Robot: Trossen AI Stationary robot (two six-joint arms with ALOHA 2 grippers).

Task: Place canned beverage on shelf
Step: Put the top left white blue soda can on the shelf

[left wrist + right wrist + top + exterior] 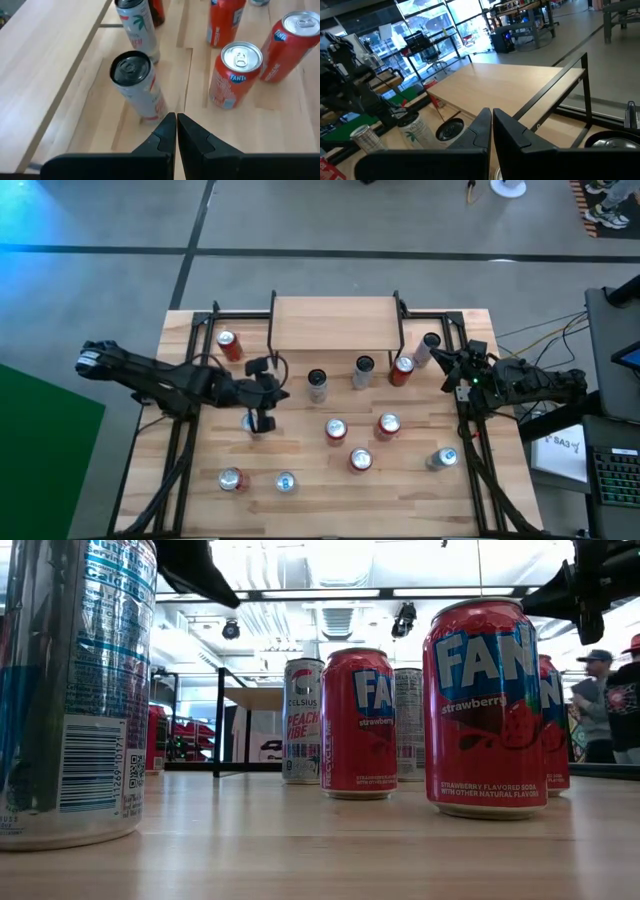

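Left gripper [266, 423] closed, empty, above table [200, 490] near white can [317, 385]. Right gripper [447, 368] closed, empty, beside shelf [335, 323].

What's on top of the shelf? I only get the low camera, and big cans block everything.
Observer: Nothing. From above, the shelf has a bare top; all the cans are down on the table.
Operator: Is an arm holding a can?
Observer: No. The left gripper is shut and empty, and a white can with a black top stands just ahead of it.
Operator: And the other arm?
Observer: The right gripper is shut and empty too, near the shelf's right end.
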